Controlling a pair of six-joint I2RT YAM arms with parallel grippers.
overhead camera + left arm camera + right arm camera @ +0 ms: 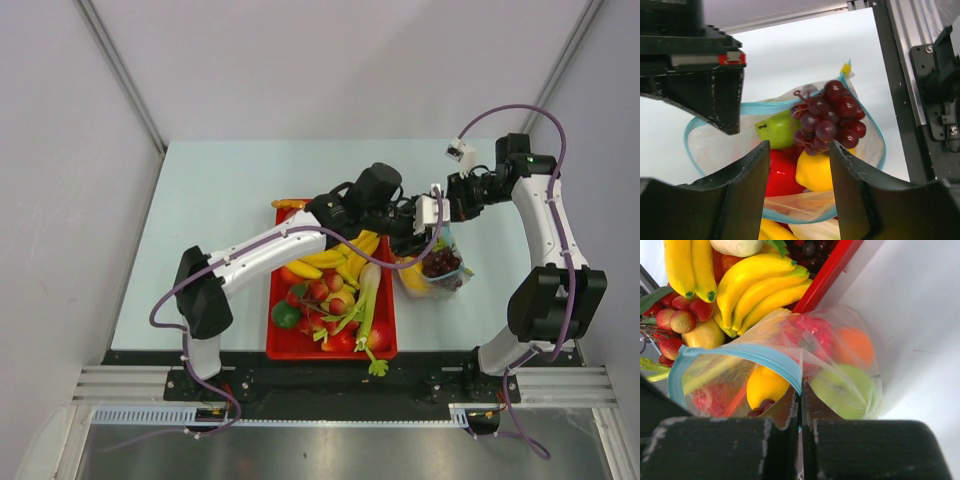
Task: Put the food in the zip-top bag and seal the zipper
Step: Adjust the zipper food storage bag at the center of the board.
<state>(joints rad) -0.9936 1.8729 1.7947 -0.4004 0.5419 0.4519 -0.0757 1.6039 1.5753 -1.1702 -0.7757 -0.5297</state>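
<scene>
Tray point(272, 345): we see it red, lying on the table point(220, 220) just beyond the arm bases, heaped with food.

Bag point(445, 282): on the table just beside the tray's right long edge. It is clear and crinkled, with its mouth lifted off the table.

Zipper point(765, 104): unsealed. We see the teal strip spread into a wide loop around the mouth.

Grapes point(827, 120): inside the bag to the right of the tray, lying on top of the pile at the mouth.

Other food in the bag: beneath the grapes we make out a lemon point(812, 172), a green fruit point(775, 129) and a red fruit point(780, 175). An orange fruit point(855, 345) sits deeper in, on the side away from the tray.

Food in the tray: bananas point(760, 285) lie at the tray's right rim, nearest the bag. A celery stalk point(368, 300) runs along that same side.

Left gripper point(798, 147): reaches across the tray's far right corner and hangs over the bag's mouth. Its fingers are spread apart with nothing between them, and the grapes lie just past the tips.

Right gripper point(800, 405): to the right of the tray, at the bag's rim. We see its fingers pressed together, pinching the zipper strip and holding the mouth up.
</scene>
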